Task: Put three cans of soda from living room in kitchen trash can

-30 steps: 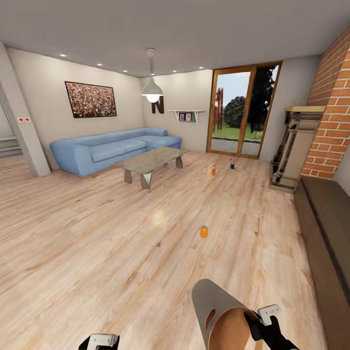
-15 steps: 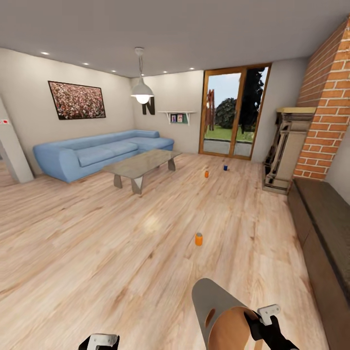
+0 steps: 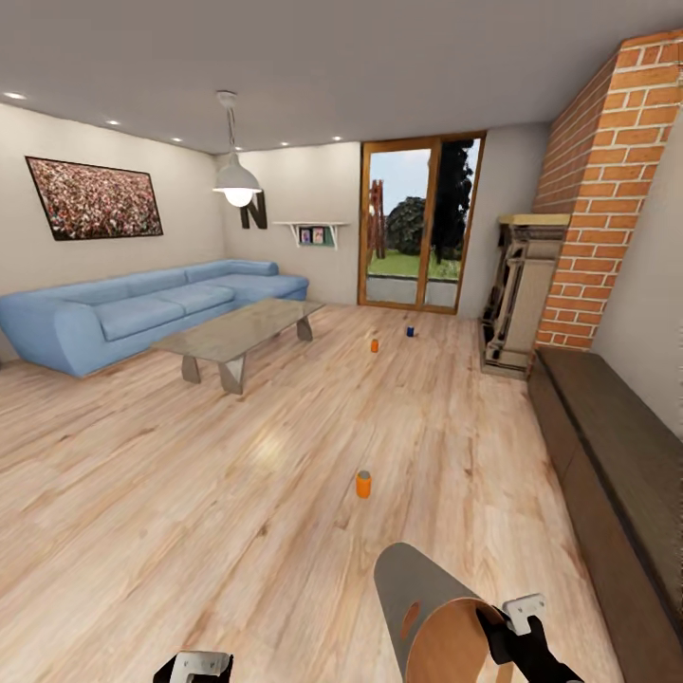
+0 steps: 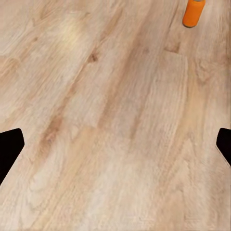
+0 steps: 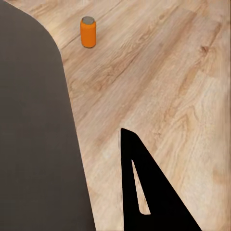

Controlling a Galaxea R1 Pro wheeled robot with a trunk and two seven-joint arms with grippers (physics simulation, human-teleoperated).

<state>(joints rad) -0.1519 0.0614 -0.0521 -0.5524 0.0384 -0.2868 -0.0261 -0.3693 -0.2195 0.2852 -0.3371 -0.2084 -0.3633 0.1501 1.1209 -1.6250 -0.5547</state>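
Three soda cans stand upright on the living room's wood floor. An orange can is closest, ahead of me and slightly right; it also appears as the orange can and the orange can in the wrist views. A second orange can and a dark blue can stand farther off, toward the glass doors. My right gripper is shut on the rim of a tilted grey trash can, whose dark wall looms close. My left gripper hangs low and open, holding nothing.
A grey coffee table and blue sofa stand at the left. A long dark bench runs along the right wall below the brick chimney and fireplace. Glass doors close the far end.
The whole view has shifted left as the camera turned right and moved on. The cans stand where they were. Both arms and the held trash can keep their pose.
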